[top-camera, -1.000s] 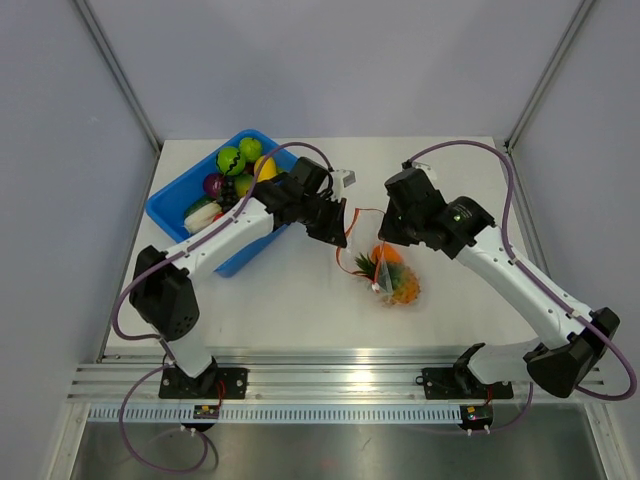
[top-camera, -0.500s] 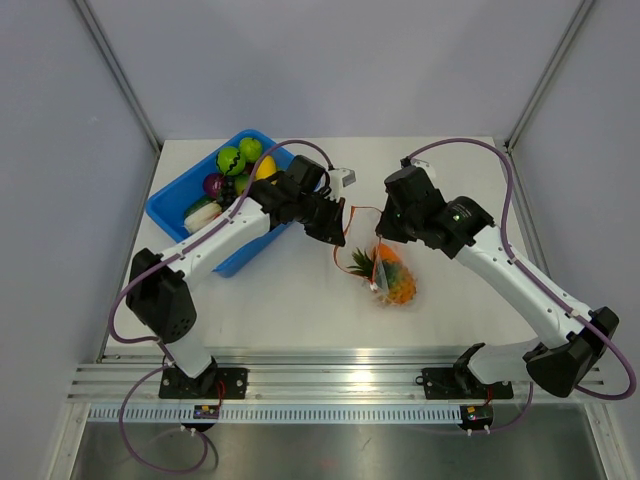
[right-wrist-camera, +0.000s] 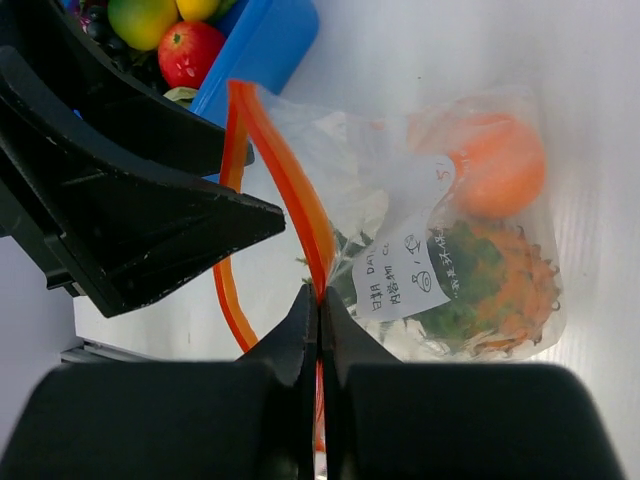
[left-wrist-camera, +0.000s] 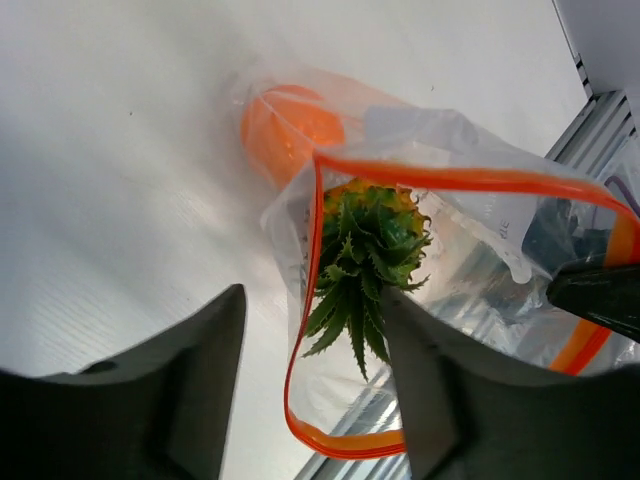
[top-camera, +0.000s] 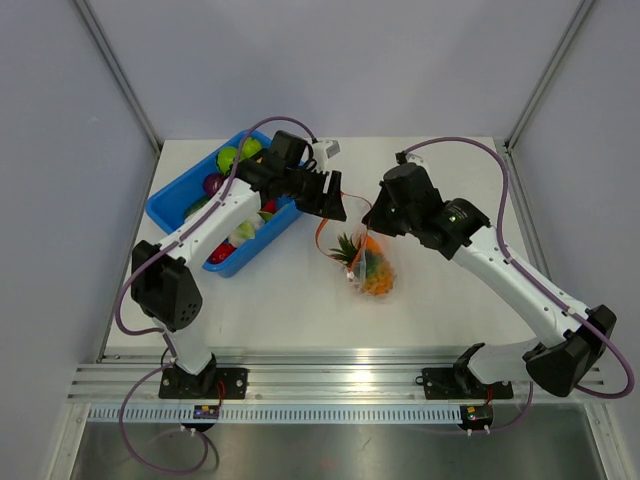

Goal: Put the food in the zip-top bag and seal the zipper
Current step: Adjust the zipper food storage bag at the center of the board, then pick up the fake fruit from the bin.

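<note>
- Counter [top-camera: 450, 300]: white. Only the top view shows it whole, with both arms reaching inward from its near edge.
- Blue bin [top-camera: 165, 208]: on the far left of the counter, with loose toy fruit [top-camera: 228, 158] inside. The right wrist view catches just one corner and a red apple [right-wrist-camera: 190, 52] among other fruit.
- Zip-top bag [top-camera: 375, 275]: at mid-counter, right of the bin, with its mouth lifted and gaping.
- Left gripper [top-camera: 335, 205]: released, jaws spread and grasping nothing. Its wrist view looks between them into the bag's mouth.
- Right gripper [top-camera: 372, 225]: clenched on the zipper [right-wrist-camera: 290, 200]. The pinch is plain only in its own wrist view.
- Pineapple [left-wrist-camera: 370, 235] and orange [left-wrist-camera: 285, 125]: inside the bag, side by side.
- Label [right-wrist-camera: 400, 275]: white and handwritten, on the bag's wall. It is clearest from the right wrist.
</note>
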Tool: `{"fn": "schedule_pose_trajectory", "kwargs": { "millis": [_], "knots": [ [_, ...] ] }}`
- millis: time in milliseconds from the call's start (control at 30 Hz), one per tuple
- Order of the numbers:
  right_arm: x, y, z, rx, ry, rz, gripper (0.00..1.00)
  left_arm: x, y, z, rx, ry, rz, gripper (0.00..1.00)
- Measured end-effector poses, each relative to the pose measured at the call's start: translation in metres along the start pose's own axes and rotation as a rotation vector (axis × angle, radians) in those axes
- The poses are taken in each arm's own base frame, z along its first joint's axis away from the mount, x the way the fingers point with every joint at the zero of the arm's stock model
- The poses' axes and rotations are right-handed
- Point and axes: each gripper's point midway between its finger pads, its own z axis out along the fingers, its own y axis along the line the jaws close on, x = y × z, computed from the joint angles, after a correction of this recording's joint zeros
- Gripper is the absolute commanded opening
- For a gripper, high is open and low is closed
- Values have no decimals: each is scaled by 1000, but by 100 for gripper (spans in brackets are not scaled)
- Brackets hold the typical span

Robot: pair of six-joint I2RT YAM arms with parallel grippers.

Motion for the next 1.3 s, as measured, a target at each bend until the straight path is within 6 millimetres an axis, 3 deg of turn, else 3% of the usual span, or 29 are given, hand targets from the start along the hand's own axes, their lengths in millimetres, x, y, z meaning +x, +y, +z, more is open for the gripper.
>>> {"fn": "schedule_pose_trajectory", "kwargs": {
  "millis": [233, 400, 533, 667, 767, 867, 967, 1000, 1167, 1300],
  "knots": [
    [-3, 10, 2, -38, -9, 21, 0, -9, 2, -16, -18, -10, 2, 75],
    [-3, 14, 5, -54, -7, 25, 0, -29, 22, -55, -113, -95, -10, 79],
    [-1, 15, 5, -63, 3, 23, 0, -51, 58, -103, -240, -220, -58, 80],
    [-2, 16, 5, -68, 2, 21, 0, -61, 118, -144, -463, -325, -191, 82],
    [-1, 16, 5, -69, 3, 16, 0, -57, 159, -160, -585, -360, -307, 82],
    [-1, 17, 5, -74, 8, 10, 0, -53, 203, -165, -692, -369, -397, 85],
    [1, 18, 4, -81, 14, 5, 0, -47, 243, -155, -778, -345, -446, 99],
    [1, 18, 4, -83, 17, 4, 0, -45, 254, -149, -798, -333, -457, 99],
    [2, 19, 4, -87, 20, 3, 0, -45, 291, -131, -847, -304, -490, 99],
    [2, 19, 4, -89, 23, 3, 0, -48, 311, -132, -873, -326, -507, 95]
  ]
}}
